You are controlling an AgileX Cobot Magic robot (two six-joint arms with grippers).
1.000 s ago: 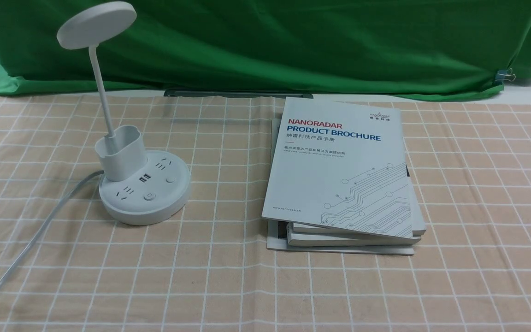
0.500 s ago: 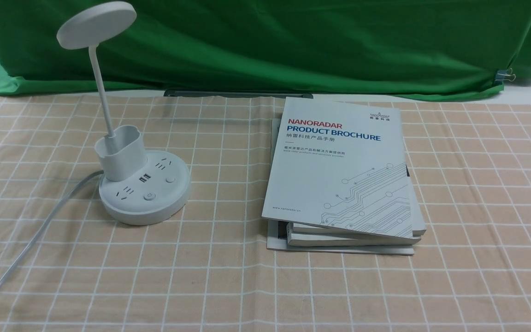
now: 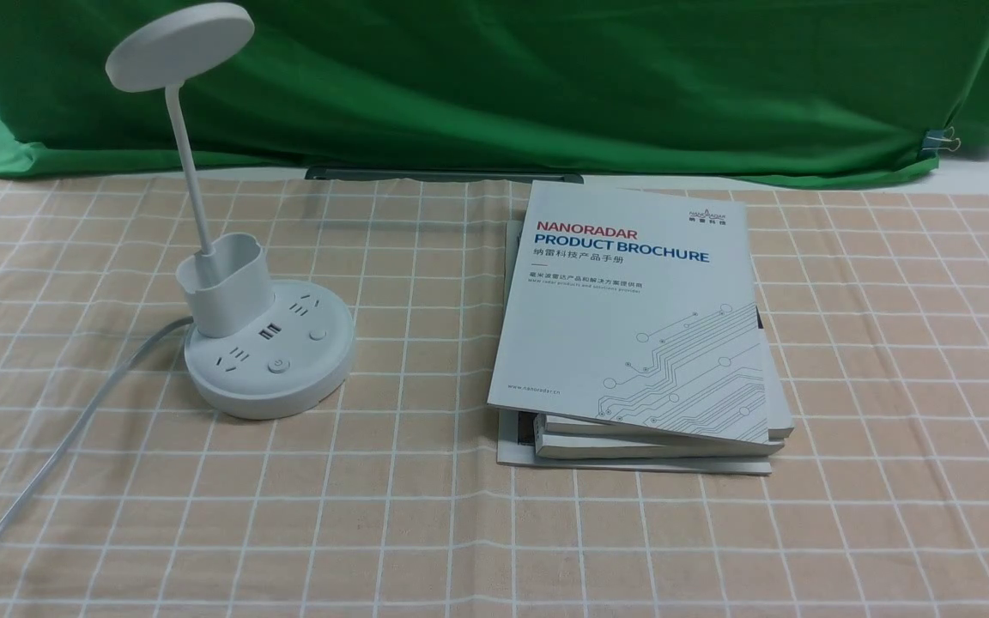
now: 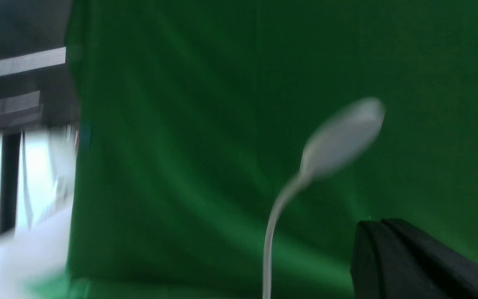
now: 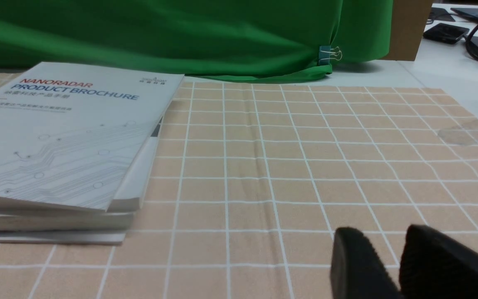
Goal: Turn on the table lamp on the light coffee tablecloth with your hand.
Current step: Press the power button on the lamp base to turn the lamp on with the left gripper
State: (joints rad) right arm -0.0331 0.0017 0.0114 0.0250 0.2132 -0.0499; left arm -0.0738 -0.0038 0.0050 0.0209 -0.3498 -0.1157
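The table lamp (image 3: pixel 270 352) is seen standing on the left part of the light coffee tablecloth (image 3: pixel 391 515), its grey cord (image 3: pixel 82 421) trailed along the cloth. To its right, well apart, 1 stack of books (image 3: pixel 632 326) is laid; nothing is seen placed between. The green backdrop (image 3: pixel 546 86) is hung behind, with 1 binder clip (image 3: pixel 941 141) fastened to it. The left gripper (image 4: pixel 388 257) is clenched; the right gripper (image 5: pixel 388 249) is held slightly parted.

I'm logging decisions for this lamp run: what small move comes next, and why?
Probably bring the left gripper toward the power button on the lamp's base; the front view shows no arm near it, and the lamp's head looks unlit.
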